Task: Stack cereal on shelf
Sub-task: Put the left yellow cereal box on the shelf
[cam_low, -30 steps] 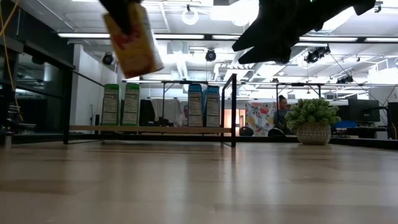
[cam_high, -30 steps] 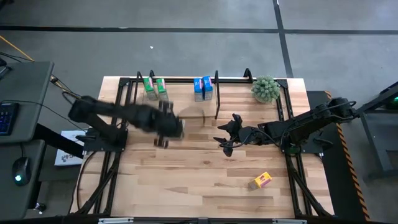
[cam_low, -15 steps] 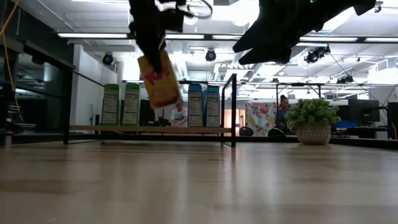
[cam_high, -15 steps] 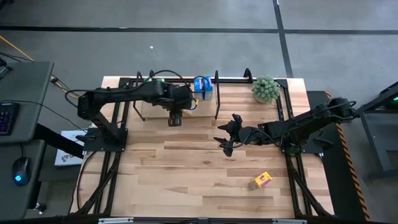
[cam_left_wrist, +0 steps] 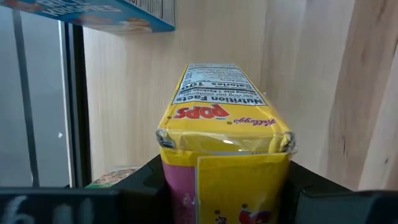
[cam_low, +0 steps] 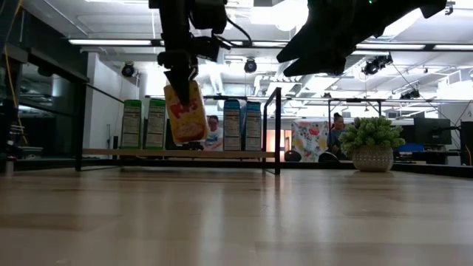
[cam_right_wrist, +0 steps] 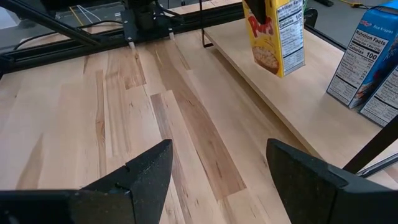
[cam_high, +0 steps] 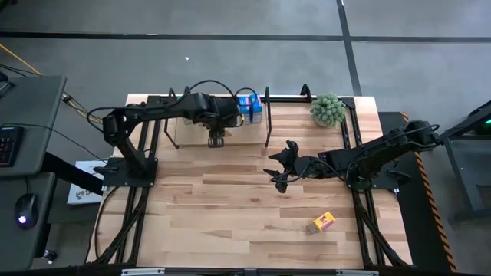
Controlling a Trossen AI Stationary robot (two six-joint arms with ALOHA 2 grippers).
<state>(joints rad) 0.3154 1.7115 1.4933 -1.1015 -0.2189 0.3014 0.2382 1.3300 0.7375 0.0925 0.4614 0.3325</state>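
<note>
Left tool (cam_high: 216, 139) pinches a glossy yellow cardboard box (cam_low: 185, 112), seemingly above the shelf's wooden board (cam_right_wrist: 292, 106); right tool (cam_high: 278, 170) spread.

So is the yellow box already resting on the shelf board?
No, in the low view the yellow box hangs from the left gripper, clear above the shelf board.

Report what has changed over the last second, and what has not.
The left gripper, shut on the yellow cardboard cereal box, swung from the table's left side toward the black-tube shelf with the wooden board and lowered the box above the board, between the green boxes and blue boxes. Unchanged: those boxes, the right gripper open mid-table, the second yellow box and the potted plant.
</note>
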